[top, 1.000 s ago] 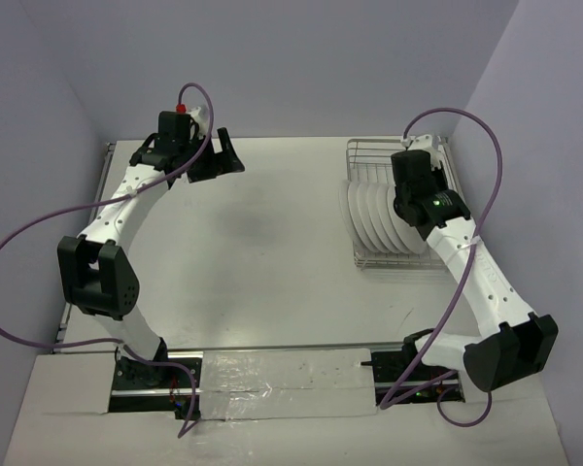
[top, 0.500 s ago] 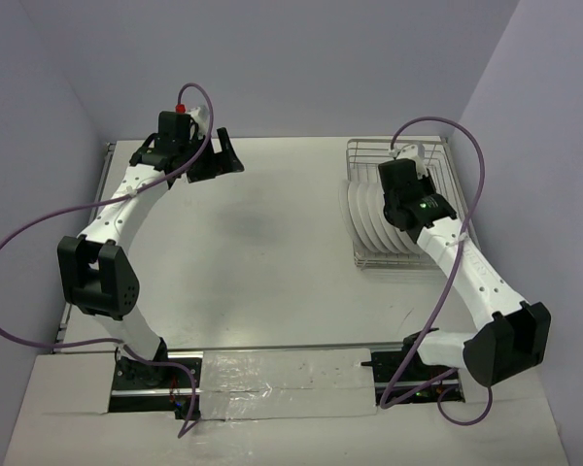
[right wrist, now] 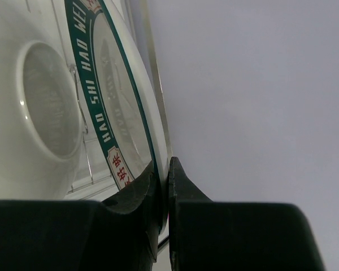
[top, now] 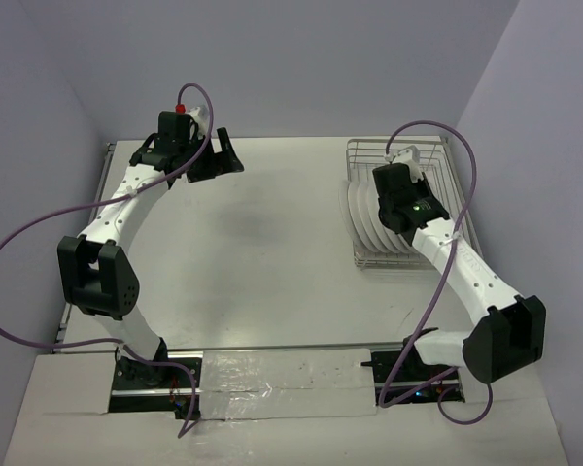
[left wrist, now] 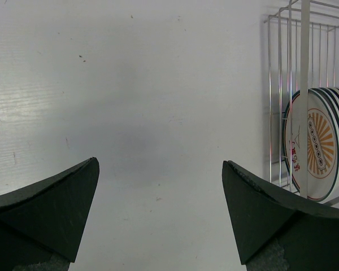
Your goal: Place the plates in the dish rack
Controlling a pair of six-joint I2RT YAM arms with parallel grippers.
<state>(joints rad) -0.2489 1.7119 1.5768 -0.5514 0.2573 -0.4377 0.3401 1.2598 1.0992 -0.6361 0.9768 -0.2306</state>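
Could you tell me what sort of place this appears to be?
Probably a robotics lab cell, not a kitchen: lilac walls box in a white table, with the left arm and right arm bolted at its near edge; a dish rack of plates sits on it.

A pale table with a wire rack on it

The table was flat and pale, and a few tiny dark specks showed between the wide-apart jaws of the left gripper. The dish rack stood on it, out past that gripper's right-side jaw and just below the jaws of the right gripper.
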